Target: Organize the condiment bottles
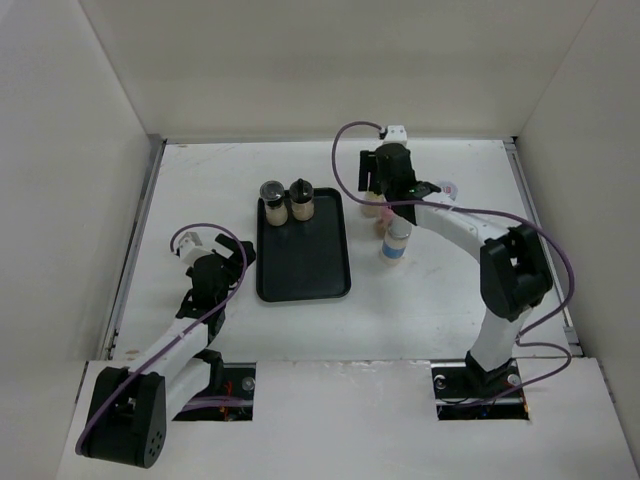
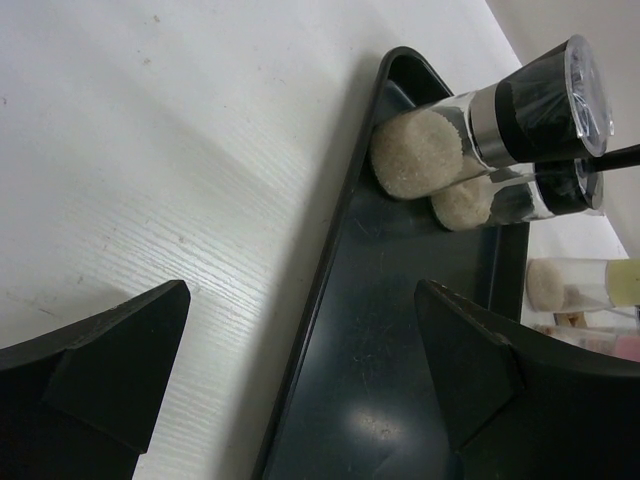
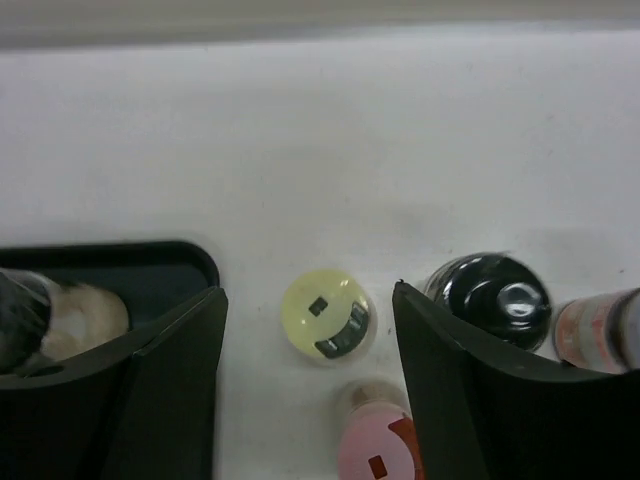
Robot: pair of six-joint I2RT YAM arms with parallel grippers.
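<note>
clear-topped jar [image 1: 271, 200]: upright in the far left corner of the black tray [image 1: 303, 270]; tan contents, black band under a clear top.
black-topped jar [image 1: 301, 200]: upright on the tray's far end, touching the clear-topped jar; tan contents.
yellow-capped jar [image 3: 325, 315]: upright on the desk [image 1: 420, 310], just right of the tray's far right corner; dark marks on the cap.
pink-capped jar [image 3: 375, 455]: upright, right of the tray, just nearer than the yellow-capped jar.
black-capped jar [image 3: 495, 300]: upright, farther right of the tray, glossy cap.
white bottle [image 1: 397, 241]: taller, blue band, upright, right of the tray's middle, apart from it.
</note>
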